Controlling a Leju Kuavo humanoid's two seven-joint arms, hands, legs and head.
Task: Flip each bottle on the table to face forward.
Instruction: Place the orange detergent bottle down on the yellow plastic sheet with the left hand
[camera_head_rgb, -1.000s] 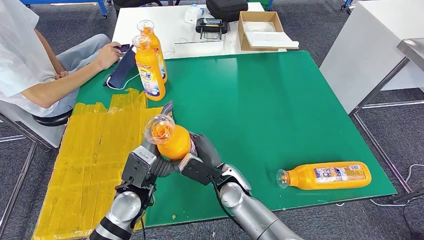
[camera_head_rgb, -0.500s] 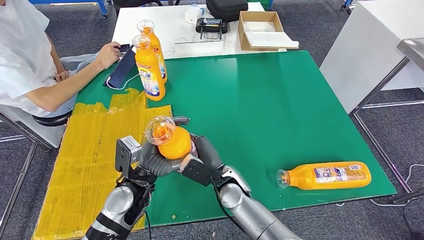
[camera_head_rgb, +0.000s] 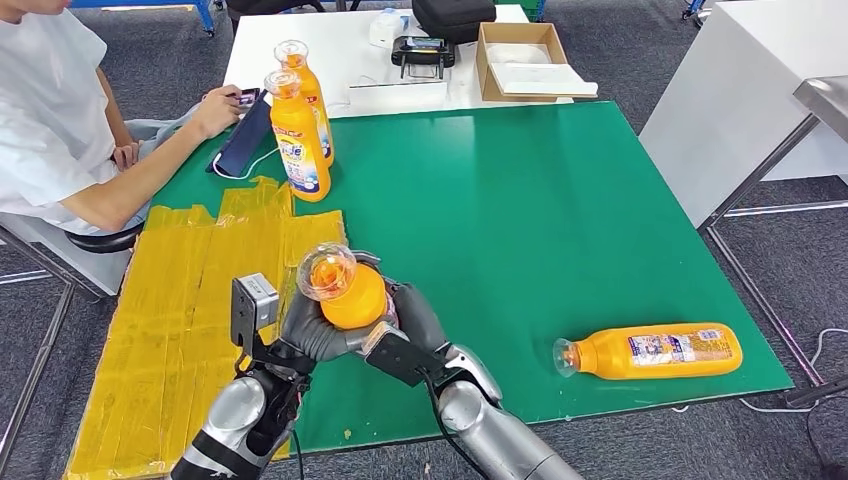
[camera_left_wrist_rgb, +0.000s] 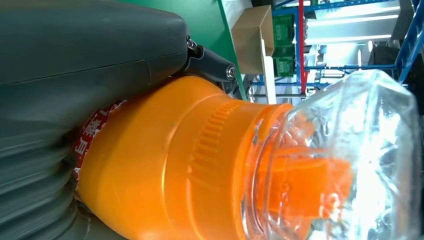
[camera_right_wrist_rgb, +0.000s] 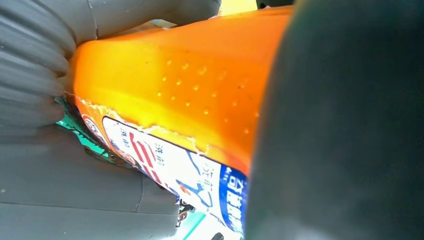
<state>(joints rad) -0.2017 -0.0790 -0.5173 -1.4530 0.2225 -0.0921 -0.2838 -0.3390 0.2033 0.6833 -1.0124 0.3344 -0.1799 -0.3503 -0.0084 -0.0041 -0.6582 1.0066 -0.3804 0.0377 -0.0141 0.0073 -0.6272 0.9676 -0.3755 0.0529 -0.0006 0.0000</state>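
Note:
An orange bottle (camera_head_rgb: 345, 290) with a clear cap is upright at the table's near left, gripped from both sides. My left hand (camera_head_rgb: 310, 325) wraps its left side and my right hand (camera_head_rgb: 405, 320) wraps its right side. The left wrist view has the same bottle (camera_left_wrist_rgb: 200, 165) close up, and the right wrist view has its labelled body (camera_right_wrist_rgb: 170, 115) against my fingers. Two more orange bottles (camera_head_rgb: 298, 140) stand upright at the far left. A fourth bottle (camera_head_rgb: 650, 352) lies on its side near the front right edge, label up.
The green table (camera_head_rgb: 520, 210) has yellow taped sheeting (camera_head_rgb: 190, 310) on its near left. A person (camera_head_rgb: 70, 130) sits at the far left holding a phone. A white table (camera_head_rgb: 360, 50) behind carries a cardboard box (camera_head_rgb: 525, 60) and a black bag.
My left hand turned and closed around the held bottle's left side. The bottle shifted slightly toward me and to the right between both hands.

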